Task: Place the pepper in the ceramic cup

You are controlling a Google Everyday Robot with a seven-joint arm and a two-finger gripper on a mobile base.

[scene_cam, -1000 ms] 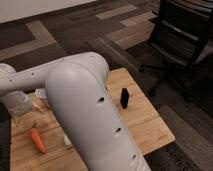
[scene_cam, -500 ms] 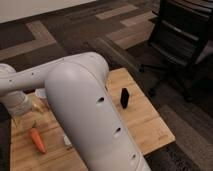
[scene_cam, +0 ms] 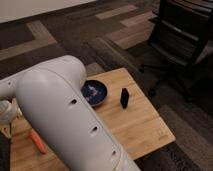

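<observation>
dark patterned carpet point(scene_cam: 60, 30) surrounds a light wooden tabletop point(scene_cam: 145, 125), with a black office chair point(scene_cam: 182, 35) off to the right. the robot's large white arm point(scene_cam: 65, 115) fills the foreground. its end effector point(scene_cam: 6, 113) sits low at the tabletop's far left edge; whether it is open or closed cannot be told. the small slim orange pepper point(scene_cam: 38, 141) lies on the wood near it, left of the arm. a dark blue shallow bowl point(scene_cam: 97, 92) and a small black upright block point(scene_cam: 124, 98) stand further right.

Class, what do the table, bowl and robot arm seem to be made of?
Table: wood, matte, with plank seams and grain. Bowl: probably glazed ceramic, dark blue with a sheen. Arm: likely a smooth white plastic shell, with small holes. The gripper sits at the table's left edge.
</observation>
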